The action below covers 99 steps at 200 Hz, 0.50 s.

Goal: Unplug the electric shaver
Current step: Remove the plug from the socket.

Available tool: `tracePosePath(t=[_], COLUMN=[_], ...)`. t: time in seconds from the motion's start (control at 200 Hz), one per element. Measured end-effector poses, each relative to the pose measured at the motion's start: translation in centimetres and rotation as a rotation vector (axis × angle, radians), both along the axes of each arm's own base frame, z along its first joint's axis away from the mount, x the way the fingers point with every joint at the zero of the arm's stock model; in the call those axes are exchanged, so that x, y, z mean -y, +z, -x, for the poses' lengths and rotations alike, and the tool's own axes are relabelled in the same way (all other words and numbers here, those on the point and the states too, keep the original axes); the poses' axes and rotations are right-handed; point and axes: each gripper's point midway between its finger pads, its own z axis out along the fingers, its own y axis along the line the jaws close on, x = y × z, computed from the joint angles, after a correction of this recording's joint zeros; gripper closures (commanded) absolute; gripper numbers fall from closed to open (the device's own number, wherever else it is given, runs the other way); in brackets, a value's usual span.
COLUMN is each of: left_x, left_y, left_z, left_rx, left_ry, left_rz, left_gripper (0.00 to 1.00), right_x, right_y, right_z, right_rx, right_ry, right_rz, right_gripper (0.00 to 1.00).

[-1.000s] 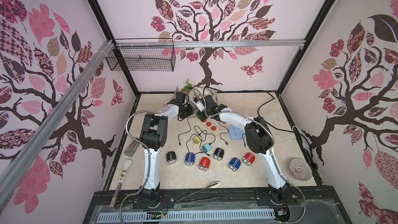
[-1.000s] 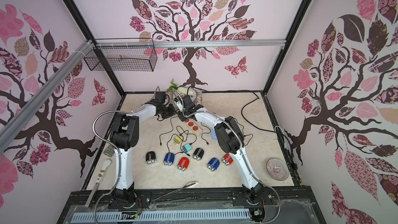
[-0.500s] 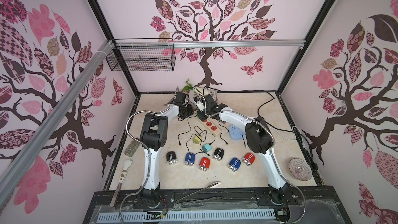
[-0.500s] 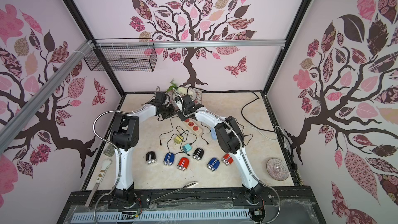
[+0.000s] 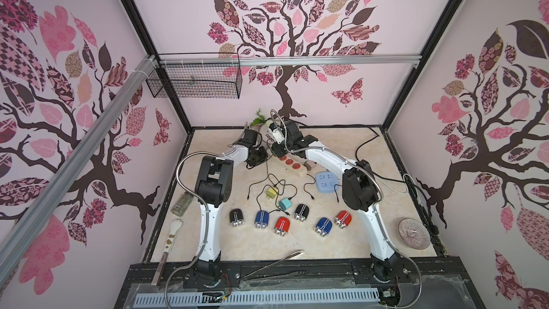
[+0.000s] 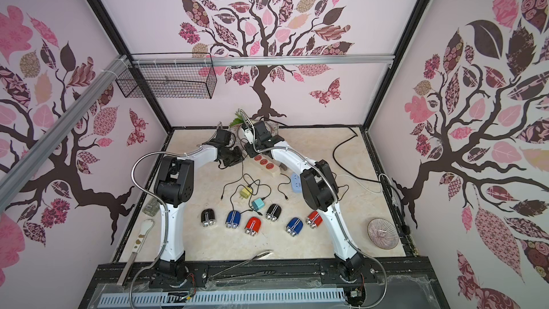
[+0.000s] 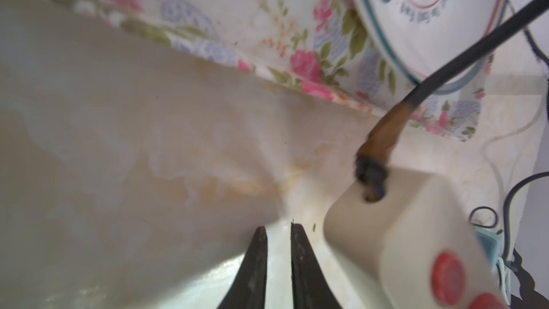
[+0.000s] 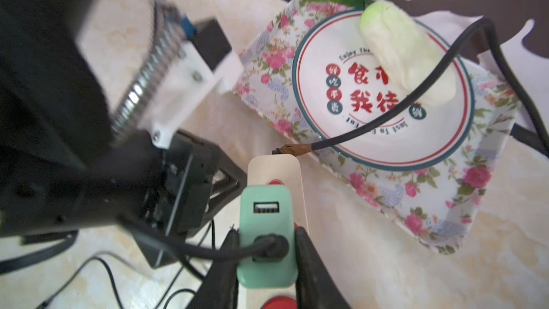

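1. The bowl [image 8: 395, 141] carries large red characters at its centre: 食不 above 我待. A cabbage leaf [image 8: 407, 57] partly covers 不.
2. Read upright, the print shows "Enjoy Th…" at 12 o'clock, cut off by the leaf.
3. At 6 o'clock, inverted: "Just To …".
4. At 9 o'clock are four round one-character badges, too small to read surely.
5. In the left wrist view, the bowl's [image 7: 430, 25] print is too blurred to read.

In the right wrist view the power strip [image 8: 274, 167] is largely covered by the green charger [image 8: 267, 224] and cut off at the edge, and the left arm [image 8: 53, 144] is blurred. In the left wrist view the left fingers [image 7: 258, 263] are cut off and the strip is blurred. In both top views the charger is hidden under the right arm [image 5: 322, 159].
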Motion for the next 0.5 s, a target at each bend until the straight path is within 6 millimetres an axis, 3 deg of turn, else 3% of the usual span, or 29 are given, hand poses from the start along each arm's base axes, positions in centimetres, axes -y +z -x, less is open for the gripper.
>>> tracePosePath(t=[0.255, 0.495], left_x=[0.1, -1.0], left_y=[0.1, 1.3], left_z=[0.0, 1.9], left_rx=[-0.003, 0.003], left_ry=[0.005, 0.033], left_rz=[0.004, 0.011], left_gripper=[0.80, 0.76], right_x=[0.7, 0.8], right_y=[-3.3, -3.2], right_z=[0.7, 1.7], right_rx=[-0.049, -0.061], right_ry=[-0.008, -0.006], right_rz=[0.022, 0.007], right_gripper=[0.87, 0.88])
